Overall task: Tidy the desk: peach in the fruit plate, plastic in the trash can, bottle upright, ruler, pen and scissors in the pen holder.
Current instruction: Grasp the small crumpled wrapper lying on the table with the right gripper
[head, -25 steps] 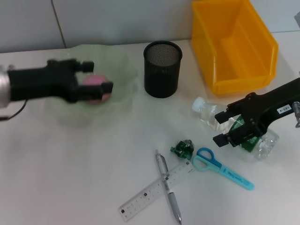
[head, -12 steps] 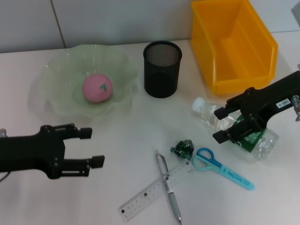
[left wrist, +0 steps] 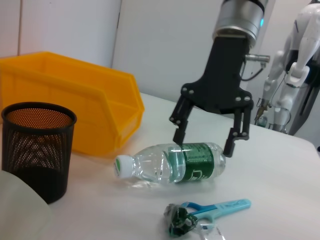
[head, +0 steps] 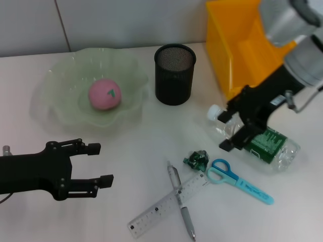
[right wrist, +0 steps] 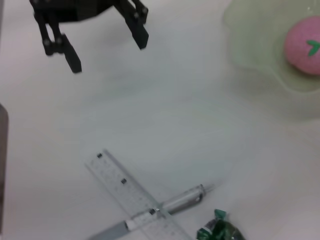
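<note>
Straddling the fallen bottle (head: 252, 138), the right gripper (head: 228, 130) stands open, grasping nothing, 1 finger each side near the neck. Bottle lies flat, cap toward the pen holder (head: 174, 74). Left gripper (head: 100, 164), open, hovers well apart.

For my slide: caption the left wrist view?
Right claw open, straddling the lying bottle beside the trash can.

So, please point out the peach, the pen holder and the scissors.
peach (head: 105, 94): head view, middle of the fruit.
pen holder (head: 174, 80): head view, front mesh wall.
scissors (head: 239, 181): head view, where handles meet the blade cover.
</note>
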`<state>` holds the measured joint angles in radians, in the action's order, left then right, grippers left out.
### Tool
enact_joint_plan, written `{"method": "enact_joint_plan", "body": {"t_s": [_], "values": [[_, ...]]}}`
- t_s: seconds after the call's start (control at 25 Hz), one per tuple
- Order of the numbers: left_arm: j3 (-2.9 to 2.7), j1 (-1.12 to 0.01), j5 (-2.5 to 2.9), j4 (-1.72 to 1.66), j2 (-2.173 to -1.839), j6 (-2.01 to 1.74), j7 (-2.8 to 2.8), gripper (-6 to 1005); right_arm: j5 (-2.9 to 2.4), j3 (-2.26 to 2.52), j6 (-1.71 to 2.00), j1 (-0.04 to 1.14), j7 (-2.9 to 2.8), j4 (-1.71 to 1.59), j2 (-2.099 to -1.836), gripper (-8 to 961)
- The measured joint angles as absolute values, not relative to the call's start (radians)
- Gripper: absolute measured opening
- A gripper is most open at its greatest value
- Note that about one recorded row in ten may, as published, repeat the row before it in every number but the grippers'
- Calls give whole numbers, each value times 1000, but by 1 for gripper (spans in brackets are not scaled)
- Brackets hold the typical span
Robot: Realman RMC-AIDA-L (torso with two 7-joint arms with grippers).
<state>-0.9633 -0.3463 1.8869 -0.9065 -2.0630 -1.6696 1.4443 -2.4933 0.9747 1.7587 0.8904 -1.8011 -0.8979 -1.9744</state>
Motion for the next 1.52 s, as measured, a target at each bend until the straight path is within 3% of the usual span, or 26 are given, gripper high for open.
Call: {"method": "enact_joint_plan", "body": {"t_s": [0.6, 1.52], "values": [[-964, -359, 1887, -847, -2064, -1634, 1339, 843, -2593, 1160, 1581, 981, -1817, -842, -2075, 679], [-973, -365, 1887, -833, -2066, -1633, 1337, 842, -2588, 1237, 1413, 1016, -1812, -686, -2087, 652]]}}
